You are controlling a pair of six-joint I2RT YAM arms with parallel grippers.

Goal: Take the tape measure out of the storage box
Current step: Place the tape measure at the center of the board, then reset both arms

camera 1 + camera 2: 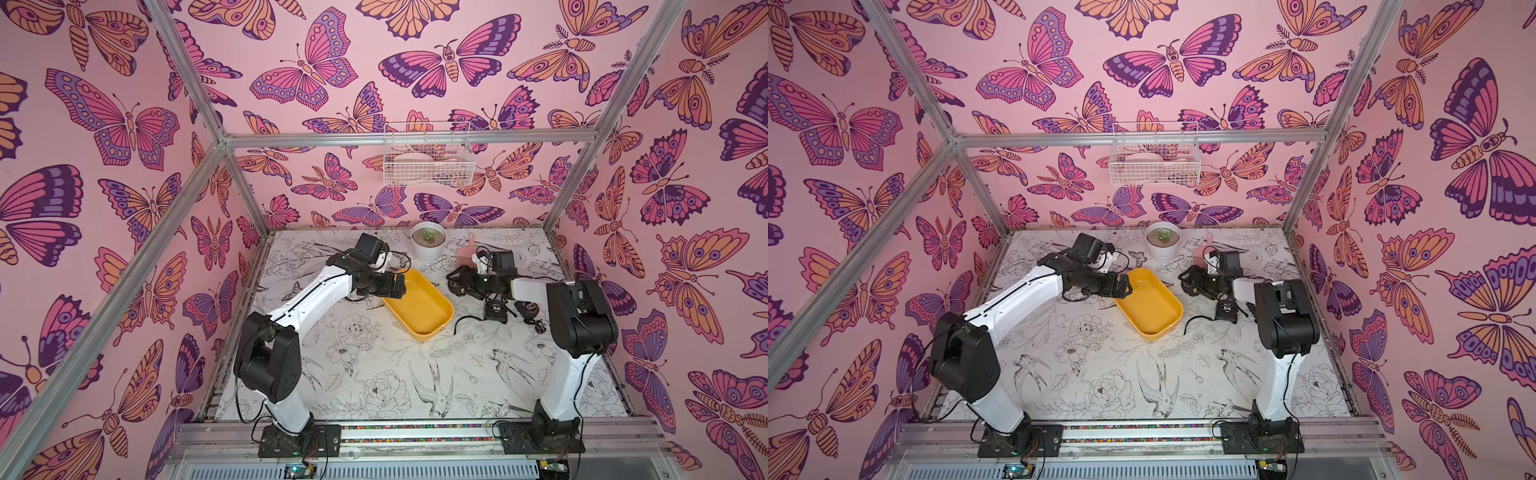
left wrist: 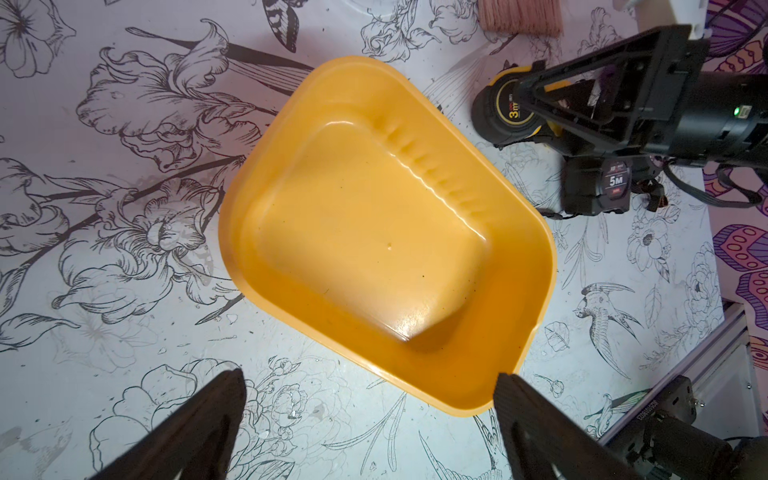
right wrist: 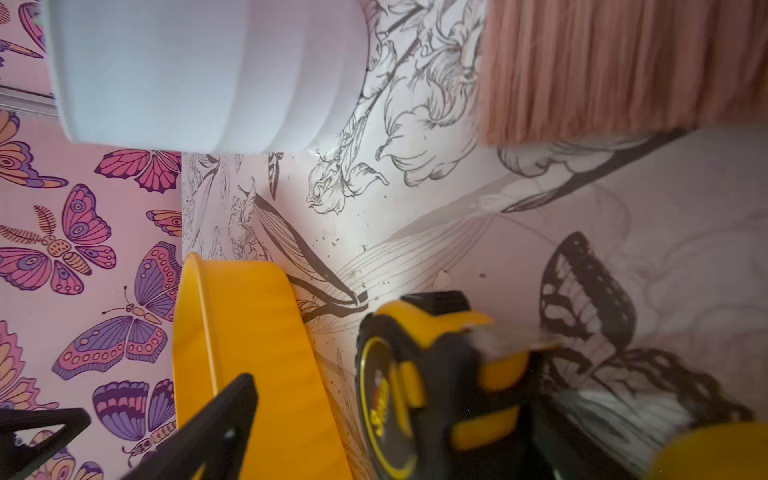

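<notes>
The storage box (image 1: pixel 419 311) is seen empty near the middle of the tabletop. The left gripper (image 2: pixel 372 378) is held wide open above the box's far-left end, gripping nothing, probably to keep clear of the other arm. Beside the box's right rim a black 5M tape measure (image 1: pixel 495 311) is laid on the tabletop. Farther back, the yellow-and-black tape measure (image 3: pixel 415 374) is found outside the box, between the spread jaws of the right gripper (image 1: pixel 459 284). A gap is visible beside one finger, so the set-down is judged done. A white pot (image 1: pixel 428 241) and a pink brush (image 1: pixel 469 253) are seen at the far edge.

Tape measure (image 2: pixel 494 116) lies outside — beside mustard storage box (image 2: pixel 374 232).
</notes>
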